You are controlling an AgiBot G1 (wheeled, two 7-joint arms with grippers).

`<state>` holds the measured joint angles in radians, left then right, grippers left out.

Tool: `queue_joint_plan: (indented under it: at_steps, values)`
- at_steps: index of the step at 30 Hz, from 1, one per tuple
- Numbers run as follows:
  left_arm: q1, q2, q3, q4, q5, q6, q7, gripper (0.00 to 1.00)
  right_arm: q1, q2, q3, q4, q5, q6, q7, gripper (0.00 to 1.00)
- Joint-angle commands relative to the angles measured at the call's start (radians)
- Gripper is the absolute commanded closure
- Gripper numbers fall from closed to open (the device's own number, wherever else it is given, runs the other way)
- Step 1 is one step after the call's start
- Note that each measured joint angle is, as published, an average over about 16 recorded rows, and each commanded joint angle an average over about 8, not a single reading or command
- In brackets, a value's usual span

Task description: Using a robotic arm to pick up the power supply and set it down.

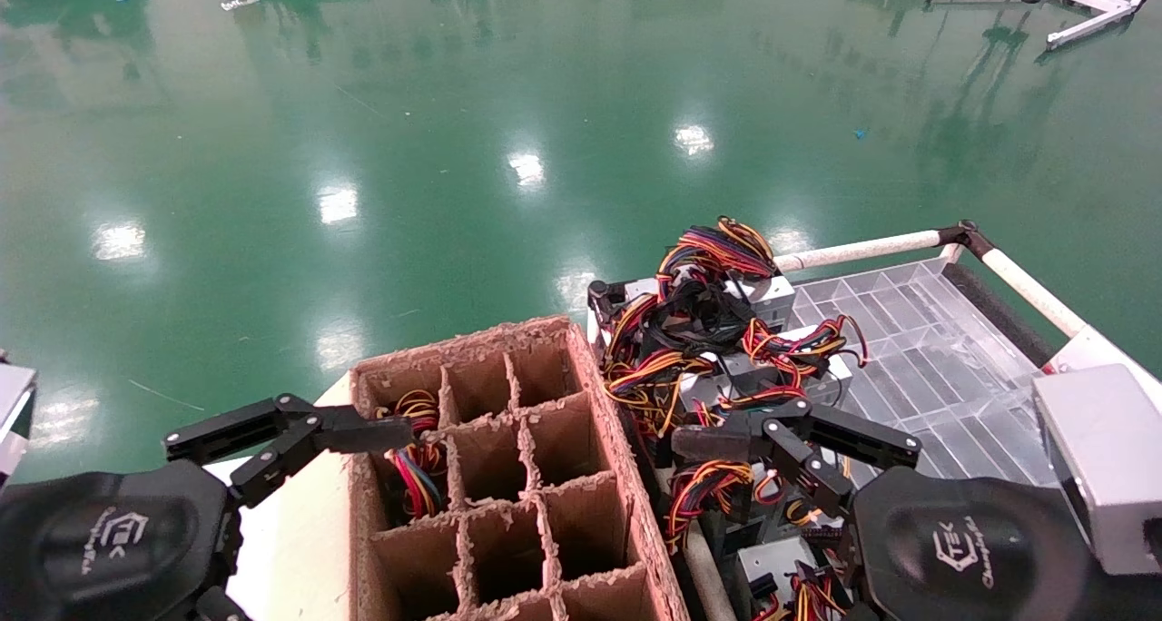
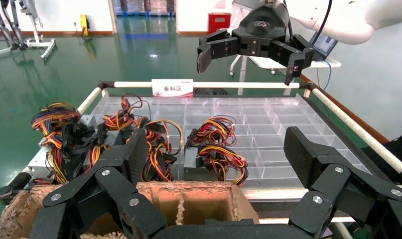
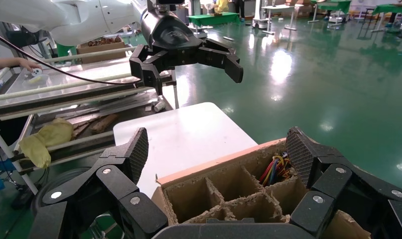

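Note:
Several power supplies (image 1: pixel 772 299), silver boxes with red, yellow and black cables, lie piled at the near end of a clear tray (image 1: pixel 908 349). The left wrist view shows several such power supplies (image 2: pixel 191 160) just beyond the cardboard box. My right gripper (image 3: pixel 217 154) hovers open and empty, one of its fingers (image 1: pixel 704 441) above the pile. My left gripper (image 2: pixel 221 154) is also open and empty, with a finger (image 1: pixel 363 432) over the far left corner of the cardboard grid box (image 1: pixel 599 421). Coloured cables (image 1: pixel 413 462) show inside one compartment there.
The tray sits on a cart framed by white rails (image 1: pixel 862 249). The cardboard box rests on a white table (image 3: pixel 189 134). Green floor surrounds everything. A label plate (image 2: pixel 172 87) hangs on the cart's rail.

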<state>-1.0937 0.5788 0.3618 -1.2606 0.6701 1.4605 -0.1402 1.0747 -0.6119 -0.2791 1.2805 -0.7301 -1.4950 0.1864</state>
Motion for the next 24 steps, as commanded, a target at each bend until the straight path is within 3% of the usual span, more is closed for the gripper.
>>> queue_joint_plan:
  at_steps: [1, 15, 24]
  values:
    - [0.0, 0.0, 0.0, 0.0, 0.0, 0.0, 0.0, 1.0, 0.0, 0.0, 0.0, 0.0, 0.0, 0.0, 0.0, 0.0]
    - [0.0, 0.0, 0.0, 0.0, 0.0, 0.0, 0.0, 1.0, 0.002, -0.009, -0.008, -0.003, -0.018, 0.013, 0.0, 0.0]
    - [0.0, 0.0, 0.0, 0.0, 0.0, 0.0, 0.0, 1.0, 0.071, -0.124, -0.096, -0.045, -0.185, 0.1, 0.009, 0.0]
